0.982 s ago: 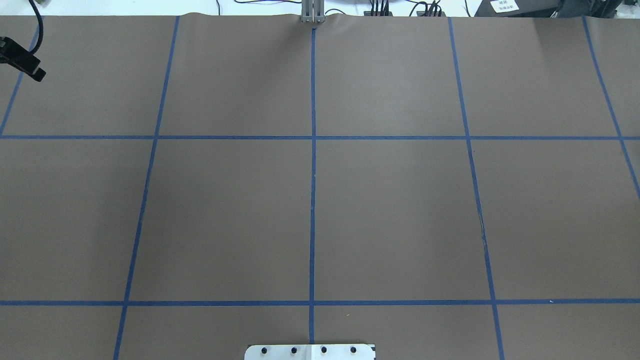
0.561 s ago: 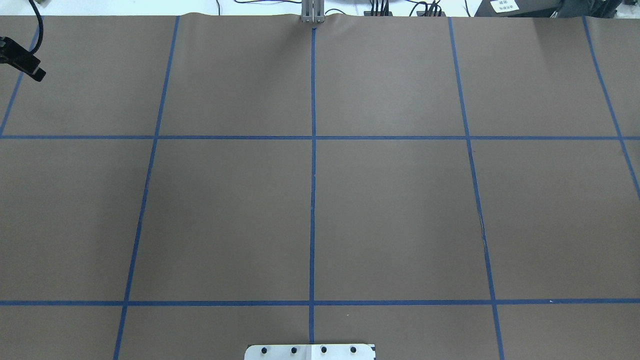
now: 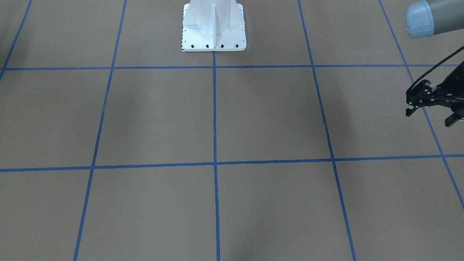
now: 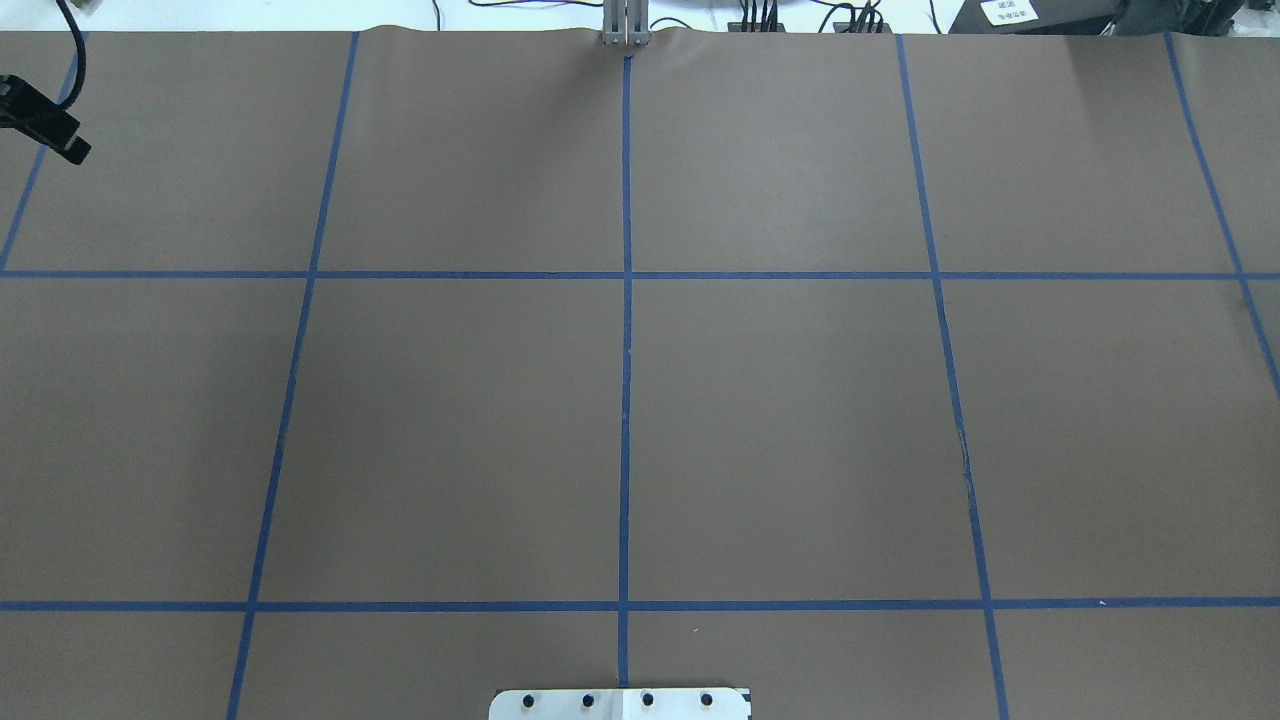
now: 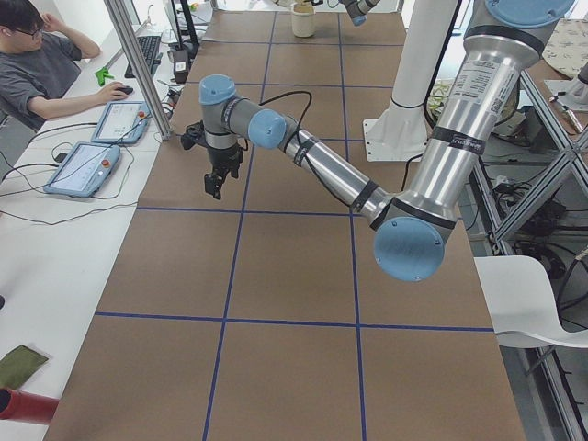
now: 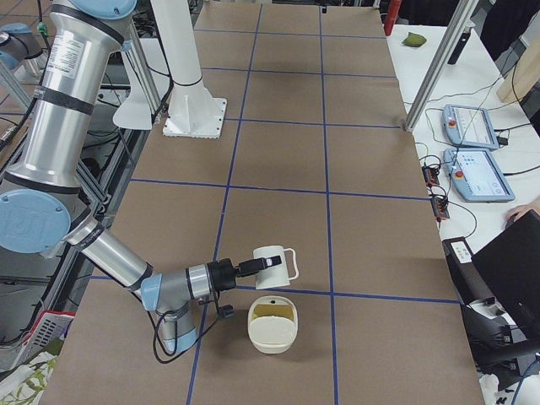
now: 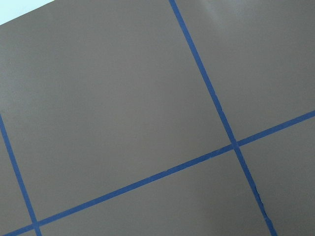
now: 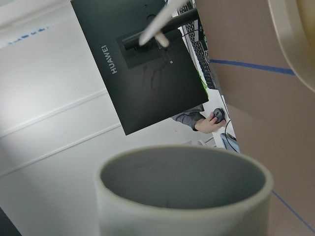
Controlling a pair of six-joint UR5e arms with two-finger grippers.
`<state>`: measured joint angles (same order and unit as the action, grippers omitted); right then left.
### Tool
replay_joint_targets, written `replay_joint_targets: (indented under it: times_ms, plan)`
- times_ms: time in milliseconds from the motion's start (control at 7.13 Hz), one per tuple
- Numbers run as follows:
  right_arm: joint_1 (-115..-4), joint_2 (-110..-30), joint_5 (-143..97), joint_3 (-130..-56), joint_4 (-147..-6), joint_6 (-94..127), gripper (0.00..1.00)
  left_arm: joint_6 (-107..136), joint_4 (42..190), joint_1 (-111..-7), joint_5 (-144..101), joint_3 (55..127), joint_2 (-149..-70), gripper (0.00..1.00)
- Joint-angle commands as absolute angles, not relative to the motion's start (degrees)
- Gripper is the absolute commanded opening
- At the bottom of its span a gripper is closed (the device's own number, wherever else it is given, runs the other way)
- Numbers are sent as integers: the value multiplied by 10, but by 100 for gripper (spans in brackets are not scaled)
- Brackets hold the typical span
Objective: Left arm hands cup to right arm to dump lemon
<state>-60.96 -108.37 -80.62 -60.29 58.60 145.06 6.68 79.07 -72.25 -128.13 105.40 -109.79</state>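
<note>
My right gripper (image 6: 253, 267) holds the cup (image 6: 272, 263), a white mug with a loop handle, tipped on its side well above the table. The right wrist view looks over the cup's rim (image 8: 182, 169) into its grey, empty inside. Right below and in front of the cup stands a cream bowl (image 6: 272, 342) with the lemon (image 6: 272, 312), a yellowish lump, in it. My left gripper (image 3: 430, 117) is open and empty, hovering over the far end of the table; it also shows in the exterior left view (image 5: 214, 184). The cup and lemon are outside both centre views.
The brown table cover carries a blue tape grid. The robot's white pedestal base (image 3: 214, 27) stands at the near edge. A metal post (image 6: 439, 59) and operator tablets (image 6: 472, 126) line the far side, where a person (image 5: 41, 64) sits.
</note>
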Motion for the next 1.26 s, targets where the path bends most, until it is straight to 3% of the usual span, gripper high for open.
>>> replay_joint_targets:
  times_ms: [0, 701, 841, 1122]
  plan:
    - [-612, -1133, -848, -682, 542, 1324, 0, 67, 790, -722, -1281, 1054, -1098, 100]
    - [-612, -1140, -861, -830, 335, 1027, 0, 67, 790, -722, -1281, 1050, -1091, 100]
    - [-611, -1124, -870, -838, 302, 844, 0, 67, 791, -722, -1281, 1048, -1090, 100]
    - [-611, -1065, -871, -841, 249, 685, 0, 81, 795, -722, -1281, 1045, -1092, 100]
